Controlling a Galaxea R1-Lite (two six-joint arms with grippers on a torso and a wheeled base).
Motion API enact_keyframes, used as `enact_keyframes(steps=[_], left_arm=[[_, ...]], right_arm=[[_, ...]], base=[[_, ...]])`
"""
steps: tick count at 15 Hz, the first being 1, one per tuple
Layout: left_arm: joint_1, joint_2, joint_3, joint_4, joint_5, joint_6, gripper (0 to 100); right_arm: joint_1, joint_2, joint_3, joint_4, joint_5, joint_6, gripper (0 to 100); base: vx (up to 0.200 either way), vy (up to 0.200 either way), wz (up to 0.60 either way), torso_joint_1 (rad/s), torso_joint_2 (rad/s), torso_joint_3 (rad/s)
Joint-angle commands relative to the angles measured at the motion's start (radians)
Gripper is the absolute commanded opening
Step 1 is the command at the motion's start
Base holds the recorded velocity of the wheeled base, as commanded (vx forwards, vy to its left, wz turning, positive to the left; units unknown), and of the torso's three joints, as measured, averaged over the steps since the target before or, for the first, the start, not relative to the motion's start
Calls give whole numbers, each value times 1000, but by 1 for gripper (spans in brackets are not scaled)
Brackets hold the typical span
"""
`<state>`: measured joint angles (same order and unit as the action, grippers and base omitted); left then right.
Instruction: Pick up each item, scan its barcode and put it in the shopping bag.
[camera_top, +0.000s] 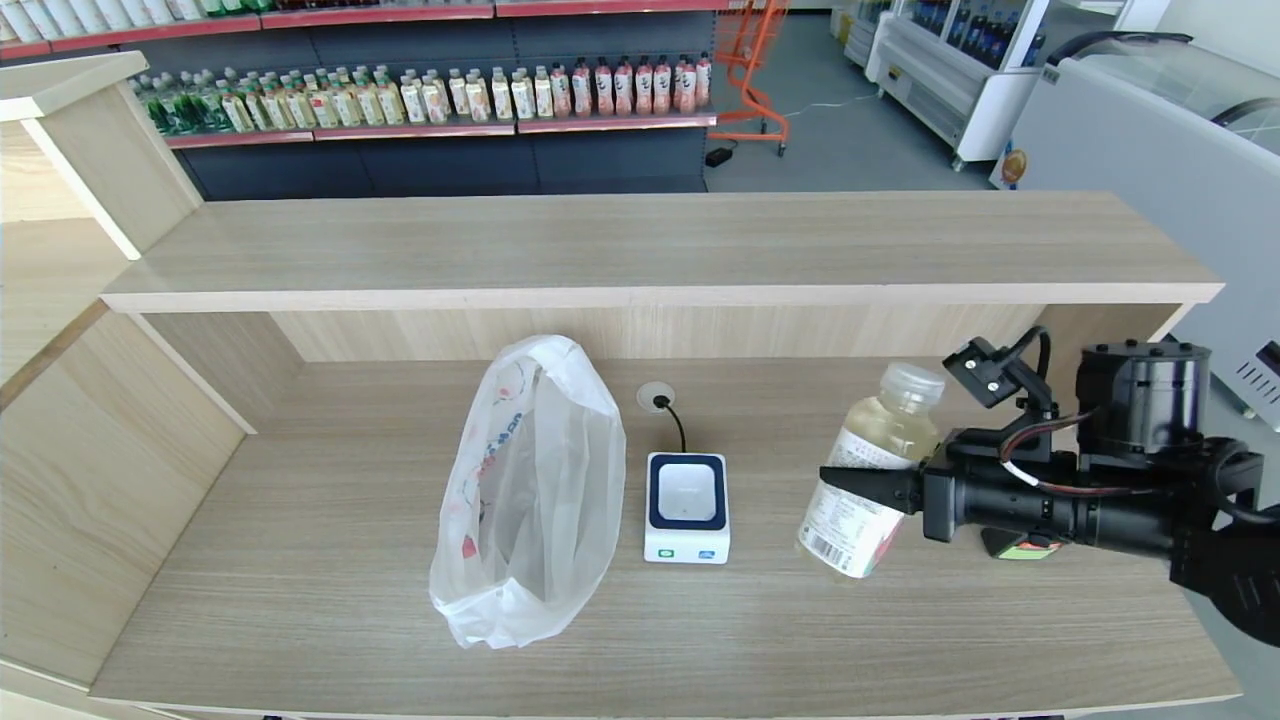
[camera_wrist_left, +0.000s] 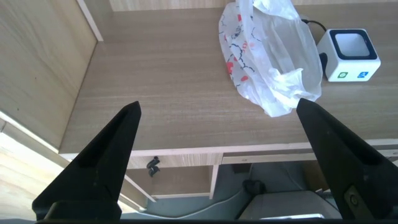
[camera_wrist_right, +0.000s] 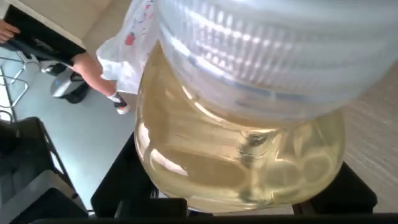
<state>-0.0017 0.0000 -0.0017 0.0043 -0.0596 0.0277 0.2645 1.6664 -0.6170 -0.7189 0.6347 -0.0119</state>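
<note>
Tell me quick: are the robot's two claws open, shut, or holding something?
Left gripper: open, holding nothing.
Right gripper: shut on the bottle.

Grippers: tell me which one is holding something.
The right gripper, clamped on a tilted bottle of pale drink, right of the scanner. The left gripper hangs open and empty, away from the bag.

No words legible. The bottle (camera_top: 885, 435) has a white label with a barcode (camera_top: 828, 546) near its base; the small print is too fine to read. The shopping bag (camera_top: 530, 490) has unreadable blue lettering and red marks. The scanner (camera_top: 686, 505) has green and blue icons on its front.
</note>
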Motion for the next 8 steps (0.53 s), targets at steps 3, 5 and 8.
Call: enact_keyframes(steps=[3,5,8], left_arm=[[0,0,0,0,0,0,100],[0,0,0,0,0,0,100],[0,0,0,0,0,0,100]], right_arm=[[-31,-201,-17,70,261,92,0],[65,-247,-17,72,270,184,0],[167,-281,-12,75,269,231,0]], base=[[0,0,0,0,0,0],[0,0,0,0,0,0],[0,0,0,0,0,0]])
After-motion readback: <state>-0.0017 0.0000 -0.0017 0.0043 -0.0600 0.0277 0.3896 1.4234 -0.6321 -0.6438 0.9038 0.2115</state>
